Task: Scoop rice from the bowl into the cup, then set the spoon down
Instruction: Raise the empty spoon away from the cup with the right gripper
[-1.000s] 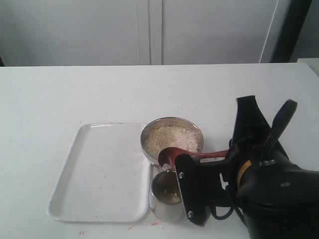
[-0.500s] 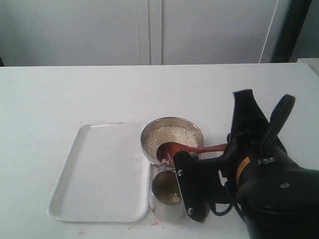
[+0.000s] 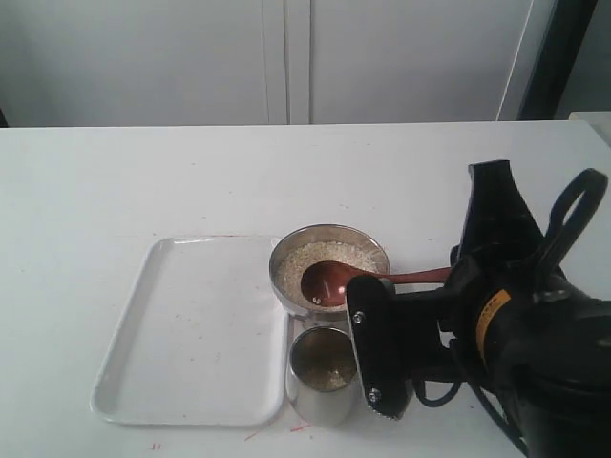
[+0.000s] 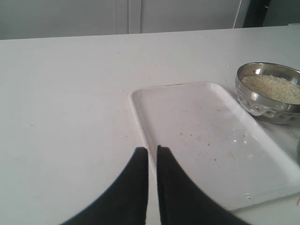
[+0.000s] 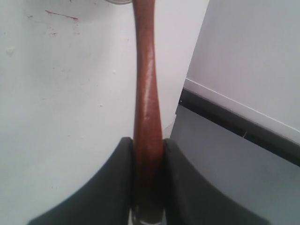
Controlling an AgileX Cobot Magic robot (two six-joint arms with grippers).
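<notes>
Our right pincer (image 5: 147, 143) was clamped tight on the handle of the wooden spoon (image 3: 329, 283), so we had a solid hold there. The spoon head sat over the rice (image 3: 325, 256) in the steel bowl (image 3: 329, 228), on the side facing the cup (image 3: 320, 405); we couldn't tell if it touched the grains. The cup stood just beside the bowl, toward the counter's (image 3: 115, 181) near edge, with a bit of rice at its bottom. A white tray (image 3: 191, 324) lay alongside both, toward the left edge. Our left pincer (image 4: 150, 152) hung above the tray's rim, fingers all but together, gripping nothing.
</notes>
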